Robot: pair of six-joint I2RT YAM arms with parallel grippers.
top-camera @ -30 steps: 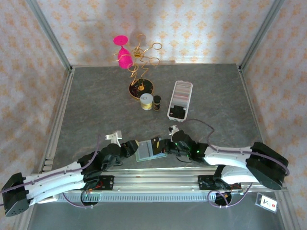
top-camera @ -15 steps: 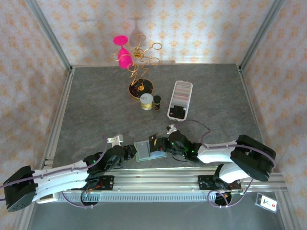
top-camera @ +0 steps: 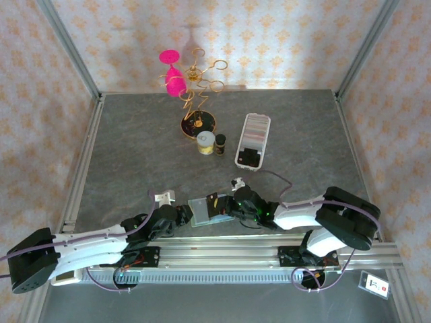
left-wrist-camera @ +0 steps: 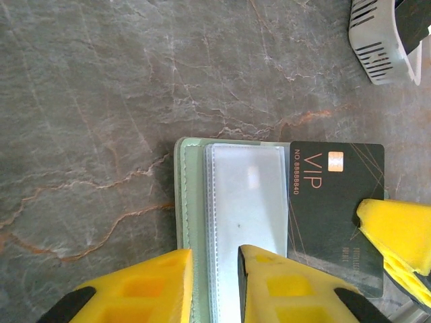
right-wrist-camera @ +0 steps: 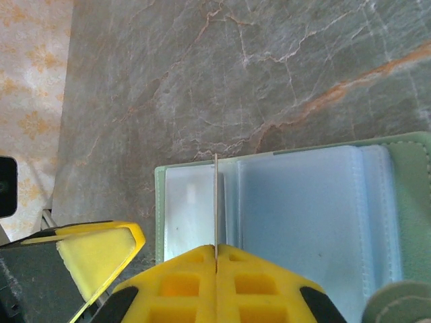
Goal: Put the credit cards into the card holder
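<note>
The sage-green card holder (top-camera: 202,211) (left-wrist-camera: 236,195) lies open near the table's front edge, its clear grey-blue pockets (right-wrist-camera: 303,215) facing up. My left gripper (top-camera: 183,214) (left-wrist-camera: 215,252) is part open at the holder's near left edge, with the green border and the pocket seam between its fingers. My right gripper (top-camera: 227,206) (right-wrist-camera: 216,247) is shut on a dark VIP credit card (left-wrist-camera: 333,208). That card (right-wrist-camera: 215,195) stands on edge over the holder, beside the left pocket leaf. More credit cards stand packed in a long white slotted basket further back.
A gold wire stand holding a pink glass (top-camera: 176,77) stands at the back, on a dark round base (top-camera: 197,124). A silver-lidded can (top-camera: 206,142) and a small dark bottle (top-camera: 220,143) sit left of the basket. A metal rail (top-camera: 222,250) runs along the near edge.
My left gripper has lowered to the holder's left edge and its jaws have narrowed. My right gripper still holds the dark card over the holder.
</note>
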